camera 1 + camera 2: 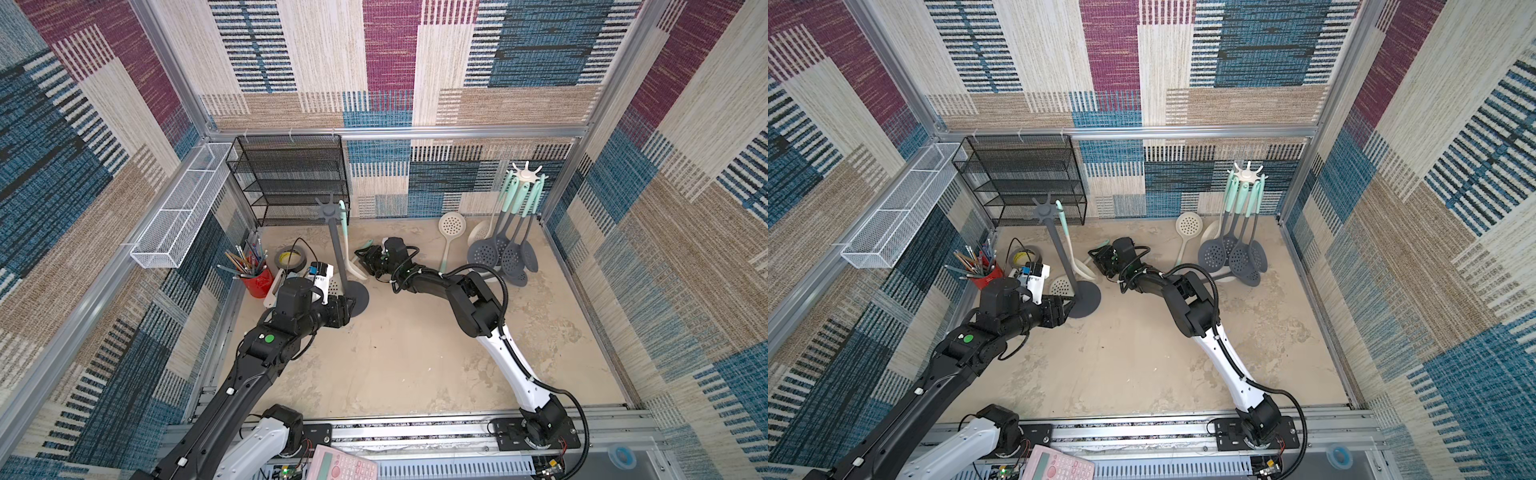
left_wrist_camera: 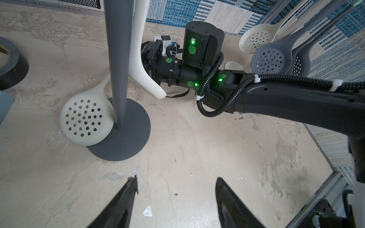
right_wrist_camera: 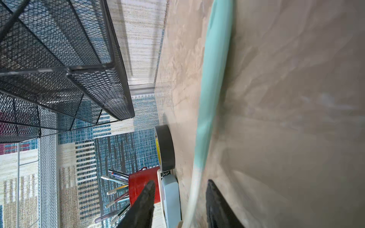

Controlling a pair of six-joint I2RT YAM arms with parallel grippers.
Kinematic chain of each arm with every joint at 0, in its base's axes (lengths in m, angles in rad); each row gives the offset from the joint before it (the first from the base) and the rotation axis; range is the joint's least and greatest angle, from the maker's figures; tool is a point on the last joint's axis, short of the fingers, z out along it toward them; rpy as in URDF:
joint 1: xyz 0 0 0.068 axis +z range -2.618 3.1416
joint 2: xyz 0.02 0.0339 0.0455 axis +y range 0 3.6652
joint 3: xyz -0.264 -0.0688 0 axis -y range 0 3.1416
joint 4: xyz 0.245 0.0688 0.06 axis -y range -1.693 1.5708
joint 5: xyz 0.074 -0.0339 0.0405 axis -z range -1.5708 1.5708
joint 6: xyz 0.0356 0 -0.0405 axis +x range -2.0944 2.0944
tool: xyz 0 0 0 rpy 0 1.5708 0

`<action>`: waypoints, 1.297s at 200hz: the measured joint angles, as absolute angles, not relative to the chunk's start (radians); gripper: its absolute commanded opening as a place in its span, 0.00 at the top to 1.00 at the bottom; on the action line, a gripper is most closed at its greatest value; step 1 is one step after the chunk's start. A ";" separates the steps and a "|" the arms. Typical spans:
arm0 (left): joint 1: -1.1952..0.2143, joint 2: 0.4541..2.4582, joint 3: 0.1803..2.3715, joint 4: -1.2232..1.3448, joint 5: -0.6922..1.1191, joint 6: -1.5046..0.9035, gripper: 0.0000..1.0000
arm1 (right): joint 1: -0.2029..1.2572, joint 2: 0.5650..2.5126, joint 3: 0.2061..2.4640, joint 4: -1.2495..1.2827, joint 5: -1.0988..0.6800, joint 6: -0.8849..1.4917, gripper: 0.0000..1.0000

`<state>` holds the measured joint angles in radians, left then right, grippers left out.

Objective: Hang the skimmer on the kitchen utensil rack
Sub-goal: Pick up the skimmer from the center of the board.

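Note:
A cream skimmer lies on the table, its perforated head (image 2: 85,116) (image 1: 332,284) against the round base of the grey utensil rack (image 1: 332,232). Its mint handle (image 3: 213,79) runs behind the pole toward the right arm. My right gripper (image 3: 180,181) (image 1: 362,257) is low over the table and straddles that handle. Its jaws are open, with a gap on each side of the handle. A second cream skimmer (image 2: 142,59) hangs from a rack arm by its mint handle end (image 1: 341,205). My left gripper (image 2: 175,183) (image 1: 347,305) is open and holds nothing, just in front of the rack's base (image 2: 126,142).
A white rack (image 1: 527,176) at the back right carries several grey skimmers, and a cream skimmer (image 1: 452,226) lies beside it. At the left are a red pencil cup (image 1: 257,280), a tape roll (image 1: 289,258), a black mesh shelf (image 1: 291,178) and a white wire basket (image 1: 183,208).

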<state>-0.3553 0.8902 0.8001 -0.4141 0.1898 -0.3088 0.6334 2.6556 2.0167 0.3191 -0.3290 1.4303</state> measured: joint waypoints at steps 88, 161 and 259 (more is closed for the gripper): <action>-0.351 0.891 0.800 -0.408 0.194 -0.310 0.36 | 0.648 2.740 2.138 0.265 -0.276 1.571 0.62; -0.349 0.891 0.800 -0.408 0.199 -0.311 0.36 | 0.658 2.812 2.255 0.273 -0.220 1.668 0.77; -0.340 0.916 0.800 -0.400 0.224 -0.311 0.37 | 0.662 2.826 2.291 0.264 -0.161 1.648 1.00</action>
